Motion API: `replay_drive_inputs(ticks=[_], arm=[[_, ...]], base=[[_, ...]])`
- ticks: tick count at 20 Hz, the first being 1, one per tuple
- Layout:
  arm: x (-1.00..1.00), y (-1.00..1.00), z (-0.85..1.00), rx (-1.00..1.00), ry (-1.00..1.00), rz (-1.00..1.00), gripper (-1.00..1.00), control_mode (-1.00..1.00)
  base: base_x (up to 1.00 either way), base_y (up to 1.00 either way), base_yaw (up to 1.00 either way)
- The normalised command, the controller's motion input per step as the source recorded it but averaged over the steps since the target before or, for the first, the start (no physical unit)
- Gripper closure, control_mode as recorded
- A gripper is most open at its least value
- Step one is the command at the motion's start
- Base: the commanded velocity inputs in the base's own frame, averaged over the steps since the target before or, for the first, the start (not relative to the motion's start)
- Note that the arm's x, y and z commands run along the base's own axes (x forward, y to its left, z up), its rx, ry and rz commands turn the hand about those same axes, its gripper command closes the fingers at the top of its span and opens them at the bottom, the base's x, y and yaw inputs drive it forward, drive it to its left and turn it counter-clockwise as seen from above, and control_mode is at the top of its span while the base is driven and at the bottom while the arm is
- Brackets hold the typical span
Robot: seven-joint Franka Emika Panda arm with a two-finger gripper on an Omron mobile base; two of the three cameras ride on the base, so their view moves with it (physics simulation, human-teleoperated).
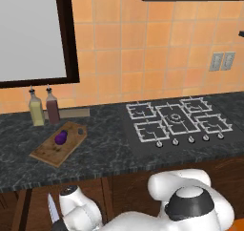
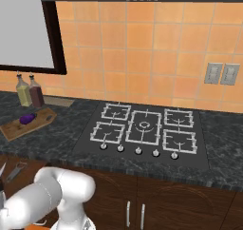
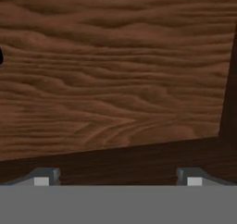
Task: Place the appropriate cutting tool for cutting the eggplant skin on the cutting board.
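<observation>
The jaws [image 3: 118, 179] stand released and wide apart with nothing between them. They face a dark wood-grain panel [image 3: 115, 70] at close range, probably a cabinet or drawer front below the table.

In the right base view, a small grey cutting tool [image 2: 16, 170] lies low at 9 o'clock of the frame. Its long axis runs from about 7 to 1 o'clock, though it is too small to make out clearly. It is below the table edge and not between the fingers. A silver-bladed knife [image 1: 51, 208] points up just beside the wrist, at its 9 o'clock.

Farther off, up on the table [image 1: 105, 153], the cutting board [image 1: 50, 149] lies at 11 o'clock from the hand. The eggplant [image 1: 60, 137] rests on it. I judge the coming reach depends on turning the jaws toward the grey tool, not the knife.
</observation>
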Motion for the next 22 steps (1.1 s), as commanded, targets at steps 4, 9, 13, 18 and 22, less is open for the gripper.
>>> replay_drive_inputs(ticks=[4,9,13,18,22], arm=[[-0.88,0.00,0.32,-0.02,0.01,0.00,-1.00,-1.00],[-0.58,0.00,0.59,-0.04,0.00,0.00,-1.00,-1.00],[-0.53,0.00,0.57,-0.04,0.08,0.00,-1.00,-1.00],[0.21,0.04,0.55,-0.10,0.03,-0.02,-1.00,-1.00],[0.83,0.23,0.38,-0.11,0.00,-0.05,-1.00,-1.00]], base=[[0.00,0.00,0.00],[0.00,0.00,0.00],[0.00,0.00,0.00],[0.00,0.00,0.00],[0.00,0.00,0.00]])
